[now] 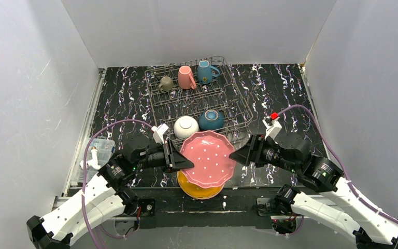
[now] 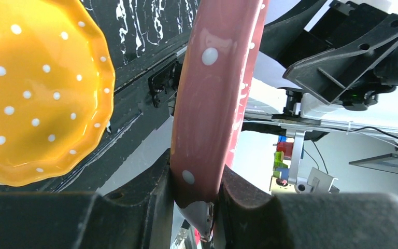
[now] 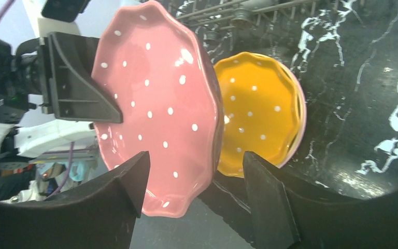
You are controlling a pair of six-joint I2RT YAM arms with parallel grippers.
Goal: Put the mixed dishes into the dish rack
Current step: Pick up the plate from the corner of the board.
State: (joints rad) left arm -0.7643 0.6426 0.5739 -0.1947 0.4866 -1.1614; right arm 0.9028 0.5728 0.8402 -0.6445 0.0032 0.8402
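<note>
Nearest on the left, a clear plastic tub sits by the table's edge; what it holds is too small to tell. Beyond it, mid-table, the dish rack carries five pieces. Its near row has a white bowl and a dark-blue bowl side by side, both mouth-down. Its far row has three mugs: an olive-grey mug, a pink mug and a teal mug.

At the near edge of the table an orange plate lies flat. Above it, tilted and off the surface, hangs the pink plate, just in front of the rack's near side. The left gripper is clamped on its left rim, the scalloped edge pinched tight between both fingers. The right gripper stands wide at the opposite rim, with the plate's edge in the gap between its fingers. That finger is clear of the plate; whether the other one touches it I cannot tell.
</note>
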